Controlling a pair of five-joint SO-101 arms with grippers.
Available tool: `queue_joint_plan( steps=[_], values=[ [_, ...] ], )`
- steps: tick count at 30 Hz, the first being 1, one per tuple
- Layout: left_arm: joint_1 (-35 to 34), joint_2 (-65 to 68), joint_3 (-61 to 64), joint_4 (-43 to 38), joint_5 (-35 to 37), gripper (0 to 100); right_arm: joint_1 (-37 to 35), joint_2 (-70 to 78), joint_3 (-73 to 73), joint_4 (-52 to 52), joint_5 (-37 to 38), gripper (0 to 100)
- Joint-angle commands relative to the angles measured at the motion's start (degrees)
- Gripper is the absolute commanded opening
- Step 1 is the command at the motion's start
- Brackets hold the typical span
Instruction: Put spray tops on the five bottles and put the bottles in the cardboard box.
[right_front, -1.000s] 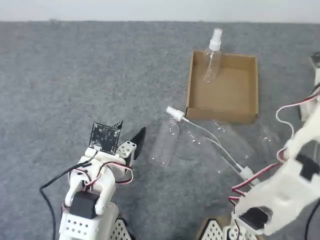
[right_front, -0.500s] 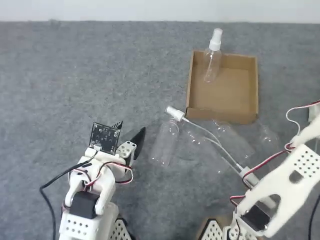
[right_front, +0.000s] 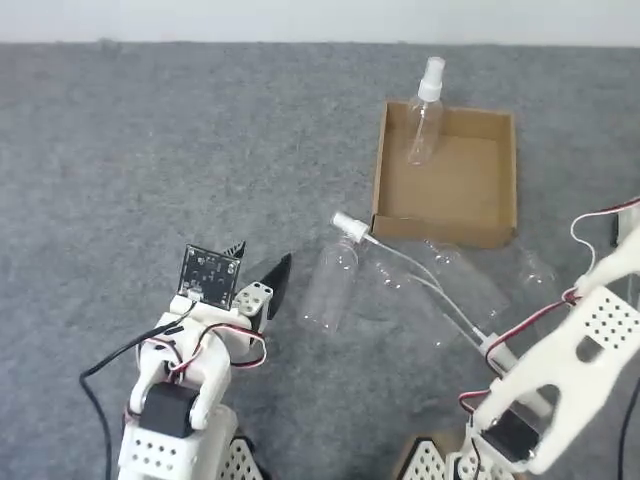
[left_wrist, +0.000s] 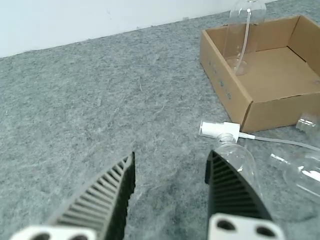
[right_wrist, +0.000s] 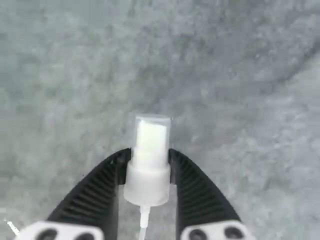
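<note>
My right gripper (right_wrist: 147, 161) is shut on a white spray top (right_wrist: 148, 150), held over grey carpet. The right arm (right_front: 580, 350) stands at the lower right edge of the high view. My left gripper (left_wrist: 170, 172) is open and empty, a short way from a clear bottle (left_wrist: 241, 159) lying on its side and a loose spray top (left_wrist: 218, 129). The left gripper (right_front: 258, 268) is left of that bottle (right_front: 330, 282). The cardboard box (right_front: 392, 165) holds one capped bottle (right_front: 424, 118). Three more uncapped bottles (right_front: 462, 275) lie in front of the box.
Thin tubes run from the loose spray top (right_front: 350, 226) across the lying bottles to another spray top (right_front: 496, 346) by the right arm's base. Grey carpet (right_front: 150, 150) stretches bare to the left and back. A white wall edges the far side.
The right arm has swung down and towards the right edge of the high view. The left arm, the bottles and the box have stayed put.
</note>
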Motion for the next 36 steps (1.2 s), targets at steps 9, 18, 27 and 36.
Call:
queue_joint_plan(
  steps=[9,18,27,36],
  values=[
    [-0.4,-1.1,-0.7,-1.6,-0.5,21,-3.2,-25.0,28.1,2.7,-2.4,0.6],
    [-0.4,-1.1,-1.4,-1.2,-3.2,21,-27.0,-58.3,68.2,2.2,-10.2,0.6],
    [-0.5,-1.1,-1.5,-1.1,-3.3,21,-43.4,-86.4,91.5,-1.6,-19.5,0.6],
    [-5.8,-0.7,-4.7,0.4,-2.9,21,-53.8,-92.5,108.7,-10.8,-19.3,0.6]
  ],
)
